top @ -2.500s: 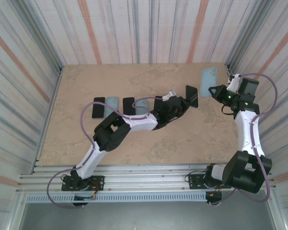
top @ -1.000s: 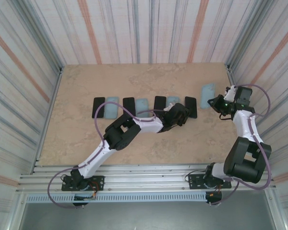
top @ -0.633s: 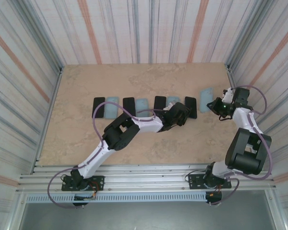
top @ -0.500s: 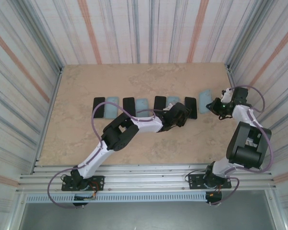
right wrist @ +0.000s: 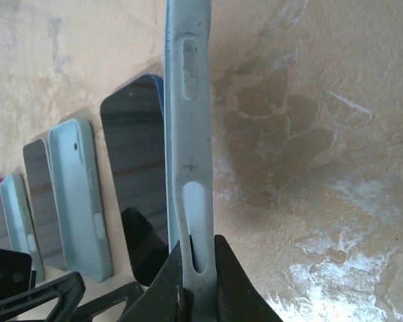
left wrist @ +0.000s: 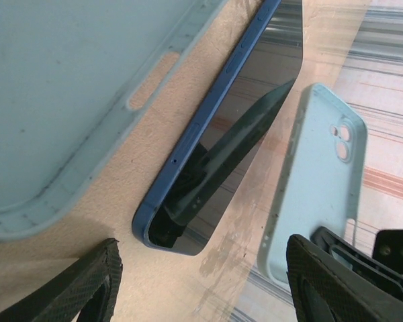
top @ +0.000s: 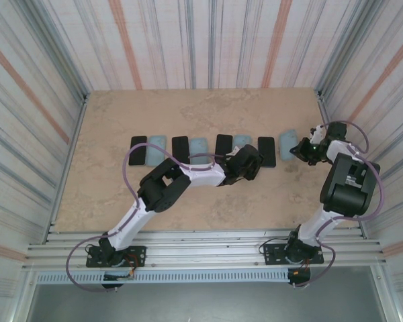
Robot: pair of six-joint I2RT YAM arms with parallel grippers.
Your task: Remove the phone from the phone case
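Jaws of the left claw (left wrist: 208,288) are standing spread, gripping nothing. Just ahead of them the dark phone (left wrist: 235,127) is lying flat on the table (right wrist: 309,134), out of its case. The right claw (right wrist: 196,258) is pinching the light-blue phone case (right wrist: 187,134) by its edge, holding it tilted beside that phone. Beyond, another pale case (right wrist: 77,194) is lying face-up.

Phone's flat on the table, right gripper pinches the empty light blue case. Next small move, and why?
Probably lower the right gripper to lay the light blue silicone case flat on the beige table beside the blue-framed black phone, then open. The case is empty, pinched by its side wall; the left gripper is open, clear of the phone.
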